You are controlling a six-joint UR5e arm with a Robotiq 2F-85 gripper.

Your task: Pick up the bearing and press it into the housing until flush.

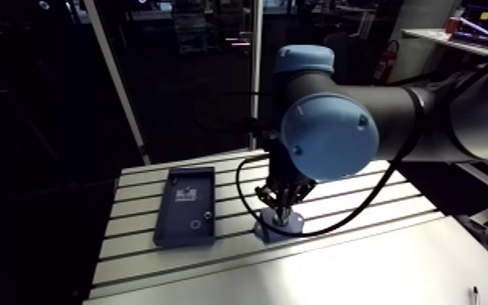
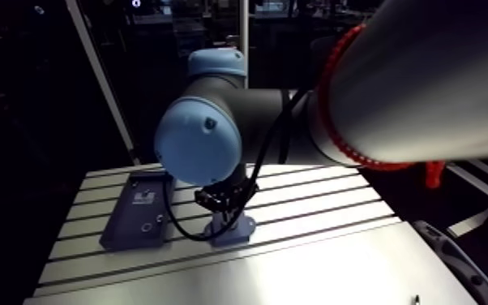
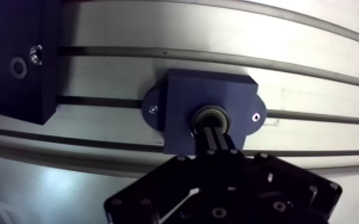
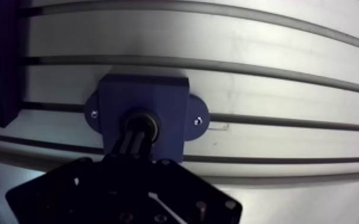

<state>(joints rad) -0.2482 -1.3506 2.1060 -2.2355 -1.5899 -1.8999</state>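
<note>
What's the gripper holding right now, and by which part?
Cannot tell. The gripper is down on the bearing sitting in the housing, hiding the contact; whether it is clamping or just pressing is unclear.

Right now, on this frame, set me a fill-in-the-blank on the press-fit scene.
1. The blue housing is fastened to the slotted table by ____ screws.
2. The gripper has its fingertips on the ____ in the housing's centre hole.
3. Beside the housing lies a dark rectangular ____.
Missing words: two; bearing; tray.
</note>
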